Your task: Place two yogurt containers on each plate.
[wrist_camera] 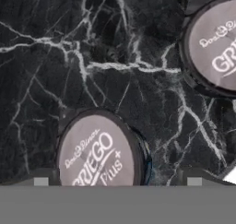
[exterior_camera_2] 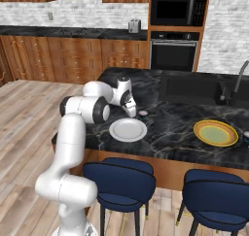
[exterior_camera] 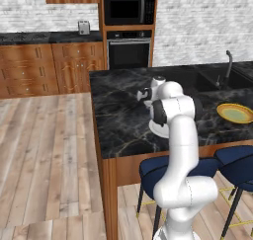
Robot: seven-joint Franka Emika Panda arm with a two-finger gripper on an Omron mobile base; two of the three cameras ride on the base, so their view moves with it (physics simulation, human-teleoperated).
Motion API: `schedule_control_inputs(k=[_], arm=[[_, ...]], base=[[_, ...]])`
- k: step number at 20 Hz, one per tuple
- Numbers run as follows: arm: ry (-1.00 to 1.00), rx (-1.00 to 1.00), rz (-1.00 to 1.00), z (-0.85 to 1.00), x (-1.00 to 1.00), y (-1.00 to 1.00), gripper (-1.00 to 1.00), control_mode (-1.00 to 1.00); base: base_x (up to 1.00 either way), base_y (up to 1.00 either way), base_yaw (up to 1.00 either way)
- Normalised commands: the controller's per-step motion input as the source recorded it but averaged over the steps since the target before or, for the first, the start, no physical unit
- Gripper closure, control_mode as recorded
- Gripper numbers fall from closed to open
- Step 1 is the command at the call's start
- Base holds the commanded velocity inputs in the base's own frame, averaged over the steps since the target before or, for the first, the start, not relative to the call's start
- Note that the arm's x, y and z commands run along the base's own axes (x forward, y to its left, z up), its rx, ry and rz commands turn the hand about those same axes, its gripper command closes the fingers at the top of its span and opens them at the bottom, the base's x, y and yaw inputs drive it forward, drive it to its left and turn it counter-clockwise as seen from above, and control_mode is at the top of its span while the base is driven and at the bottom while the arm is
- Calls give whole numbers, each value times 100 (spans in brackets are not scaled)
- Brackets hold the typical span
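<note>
In the hand view, two round yogurt containers with grey printed tops stand on the black marble. One yogurt container (wrist_camera: 97,153) sits directly under my gripper (wrist_camera: 117,181), between the two spread fingertips (wrist_camera: 40,181). The other container (wrist_camera: 216,45) is at the upper right. The gripper is open and holds nothing. From the right base view, my gripper (exterior_camera_2: 131,109) hovers low over the counter just behind the white plate (exterior_camera_2: 128,130), with a yogurt container (exterior_camera_2: 143,113) beside it. The yellow plate (exterior_camera_2: 216,133) with an orange rim lies far to the right and shows again as the yellow plate (exterior_camera: 236,113).
The island counter (exterior_camera_2: 170,133) holds a sink (exterior_camera_2: 192,89) and a faucet (exterior_camera_2: 238,82) at its back right. Two blue stools (exterior_camera_2: 119,179) stand under the front edge. An oven and a microwave (exterior_camera_2: 177,9) are in the far wall.
</note>
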Motion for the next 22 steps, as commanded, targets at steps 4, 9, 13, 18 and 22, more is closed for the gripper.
schedule_control_inputs(k=[4, 9, 13, 18, 22], arm=[[0, 0, 0, -1, 24, -1, -100, -100], [0, 0, 0, -12, 0, -5, 100, -100], [0, 2, 0, -11, -8, -9, 100, -100], [-6, 15, 0, 2, -23, -7, 100, -100], [-24, 22, 0, 33, -68, -5, 100, -100]], base=[[0, 0, 0], [0, 0, 0], [0, 0, 0], [0, 0, 0], [0, 0, 0]])
